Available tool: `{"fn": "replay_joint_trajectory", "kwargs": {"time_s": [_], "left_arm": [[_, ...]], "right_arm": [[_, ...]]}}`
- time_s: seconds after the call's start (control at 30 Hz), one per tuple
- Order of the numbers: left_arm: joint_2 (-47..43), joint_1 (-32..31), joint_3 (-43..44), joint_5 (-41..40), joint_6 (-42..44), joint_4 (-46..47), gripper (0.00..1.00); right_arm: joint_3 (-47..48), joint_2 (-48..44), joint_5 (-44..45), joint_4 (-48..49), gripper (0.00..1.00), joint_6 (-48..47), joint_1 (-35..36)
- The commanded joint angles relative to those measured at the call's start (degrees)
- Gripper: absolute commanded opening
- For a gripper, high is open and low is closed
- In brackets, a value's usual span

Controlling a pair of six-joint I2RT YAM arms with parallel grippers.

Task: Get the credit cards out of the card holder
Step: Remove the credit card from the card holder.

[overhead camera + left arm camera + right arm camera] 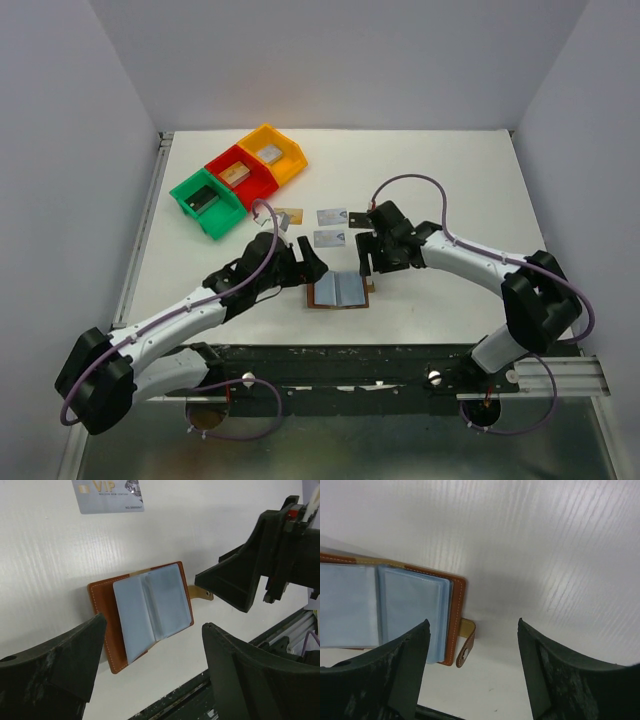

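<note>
White tabletop (450, 180), grey walls on three sides. Item one, your card holder (340, 291): it lies open and flat near the front edge of the table, between the two grippers. Its light-blue sleeves face up with a brown leather border around them, and the snap tab (466, 647) sticks out on the right-arm side. Whether any card sits in the sleeves you cannot tell. Item two, cards lying on the table behind the holder and apart from it: a silvery card (329, 238) nearest, a second silvery card (331, 216) just beyond, a gold-tan card (288, 216) to their left. Your left gripper (150, 680) hangs well above the table just left of the holder, fingers spread wide, nothing between them. Your right gripper (472, 675) hangs over the holder's right edge and tab, fingers likewise spread and empty. Far left, well apart: green bin (190, 212), red bin (262, 182), yellow bin (292, 160), side by side in a diagonal row, a block in each.
</note>
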Motion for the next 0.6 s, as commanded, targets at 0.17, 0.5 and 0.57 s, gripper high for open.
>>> {"fn": "replay_joint_trajectory", "kwargs": {"time_s": [0.17,0.5,0.57], "left_arm": [[2.65,-2.29,2.66,-1.05,2.04,-0.89,0.77],[5.20,-2.73,3.72,0.27,3.36,-0.80,0.55],[5.99,-2.82,4.16,0.88,3.97,-0.45,0.55]], "right_arm": [[-4.08,2.99,-3.27,-0.43,0.60,1.37,-0.11],[-7.68,-1.83,-7.30,1.68,0.00,0.32,-0.03],[-8.48,-4.91,-8.97,2.73,0.00,-1.08,-0.11]]}}
